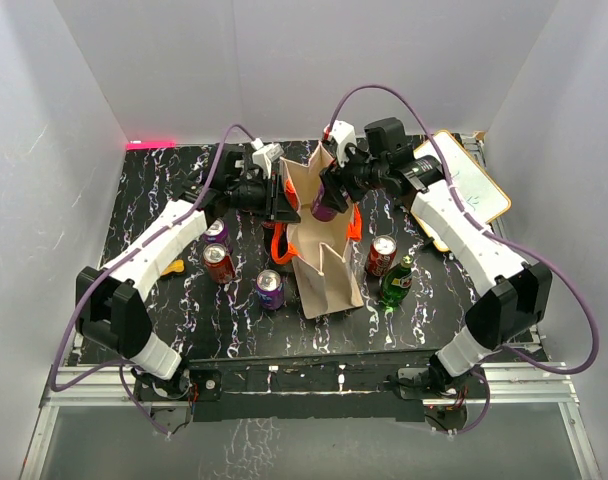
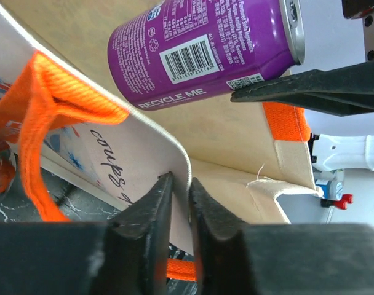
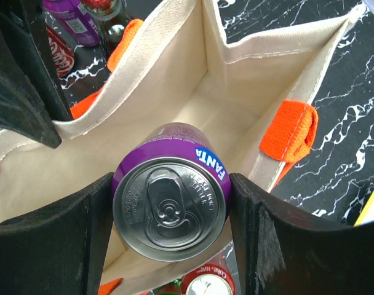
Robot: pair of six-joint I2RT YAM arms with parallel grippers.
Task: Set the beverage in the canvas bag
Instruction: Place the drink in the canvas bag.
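The beige canvas bag (image 1: pixel 322 262) with orange handles stands open in the middle of the table. My left gripper (image 1: pixel 282 200) is shut on the bag's left rim (image 2: pixel 186 161) and holds it open. My right gripper (image 1: pixel 329 198) is shut on a purple Fanta can (image 3: pixel 170 198) and holds it tilted over the bag's open mouth (image 3: pixel 219 104). The can also shows in the left wrist view (image 2: pixel 205 49), just above the rim, and in the top view (image 1: pixel 324 207).
Left of the bag stand two purple cans (image 1: pixel 270 289) (image 1: pixel 218 233) and a red can (image 1: pixel 218 263). On the right stand a red can (image 1: pixel 381 255) and a green bottle (image 1: pixel 397 281). A clipboard (image 1: pixel 470 186) lies at the back right. A yellow object (image 1: pixel 173 266) lies at the left.
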